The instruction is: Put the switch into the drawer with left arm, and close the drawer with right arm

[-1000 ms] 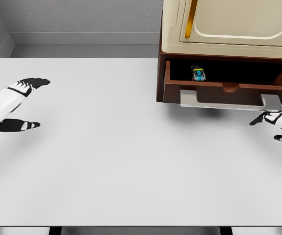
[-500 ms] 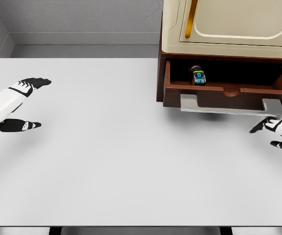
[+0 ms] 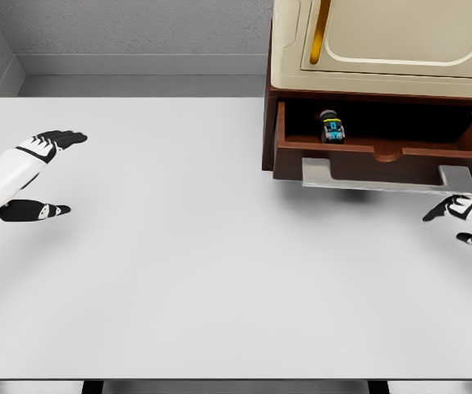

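Switch [image 3: 331, 128] sits inside the open drawer [image 3: 383, 152] at about one o'clock on the desk [image 3: 186, 271], a small rigid thing that looks light, though with it already stowed the place to press now is the drawer's grey front handle [image 3: 387, 176]. Right hand [image 3: 465, 215] hovers at four o'clock, just below that handle, fingers loosely spread and holding nothing. Left hand [image 3: 30, 176] rests wide and empty at nine o'clock.

Left hand [image 3: 24, 174] and right hand [image 3: 469, 217], fingers spread.
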`<action>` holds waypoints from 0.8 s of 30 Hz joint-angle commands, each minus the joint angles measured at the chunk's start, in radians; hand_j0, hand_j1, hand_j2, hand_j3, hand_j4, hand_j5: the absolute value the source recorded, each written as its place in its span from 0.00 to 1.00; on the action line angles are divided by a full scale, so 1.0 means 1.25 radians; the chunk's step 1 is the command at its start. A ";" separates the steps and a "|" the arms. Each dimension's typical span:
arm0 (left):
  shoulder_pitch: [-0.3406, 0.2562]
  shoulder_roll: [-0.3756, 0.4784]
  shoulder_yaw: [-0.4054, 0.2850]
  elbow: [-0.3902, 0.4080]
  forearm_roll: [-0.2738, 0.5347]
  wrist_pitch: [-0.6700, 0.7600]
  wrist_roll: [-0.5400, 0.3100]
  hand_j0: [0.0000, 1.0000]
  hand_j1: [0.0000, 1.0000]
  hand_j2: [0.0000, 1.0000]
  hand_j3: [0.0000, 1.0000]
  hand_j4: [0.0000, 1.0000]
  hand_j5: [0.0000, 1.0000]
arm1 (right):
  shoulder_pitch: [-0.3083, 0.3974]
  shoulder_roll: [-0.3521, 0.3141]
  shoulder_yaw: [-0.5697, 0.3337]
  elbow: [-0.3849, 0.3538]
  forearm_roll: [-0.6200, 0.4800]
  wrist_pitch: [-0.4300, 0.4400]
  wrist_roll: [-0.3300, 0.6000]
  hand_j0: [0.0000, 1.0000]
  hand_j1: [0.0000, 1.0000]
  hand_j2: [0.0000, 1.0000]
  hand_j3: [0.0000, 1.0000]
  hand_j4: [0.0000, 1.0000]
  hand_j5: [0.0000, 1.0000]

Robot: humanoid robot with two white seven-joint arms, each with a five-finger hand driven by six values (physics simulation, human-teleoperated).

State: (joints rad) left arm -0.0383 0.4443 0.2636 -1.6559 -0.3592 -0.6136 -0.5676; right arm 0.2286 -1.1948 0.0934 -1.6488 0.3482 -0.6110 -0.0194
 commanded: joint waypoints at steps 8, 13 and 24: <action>0.005 -0.001 0.000 -0.010 0.006 0.002 0.000 1.00 1.00 1.00 1.00 1.00 1.00 | -0.016 0.028 -0.004 0.024 0.001 0.000 0.007 0.73 0.73 0.73 0.73 0.73 0.73; 0.005 -0.001 0.000 -0.012 0.005 0.002 0.001 1.00 1.00 1.00 1.00 1.00 1.00 | -0.042 0.058 0.000 0.066 0.009 0.000 0.015 0.74 0.74 0.74 0.74 0.74 0.74; 0.005 -0.001 0.001 -0.010 0.006 0.002 0.000 1.00 1.00 1.00 1.00 1.00 1.00 | -0.118 0.103 0.008 0.097 0.023 0.000 0.049 0.79 0.79 0.79 0.79 0.79 0.79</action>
State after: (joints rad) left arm -0.0322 0.4427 0.2651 -1.6686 -0.3592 -0.6136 -0.5675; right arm 0.0782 -1.0711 0.1049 -1.5282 0.4084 -0.6123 0.0343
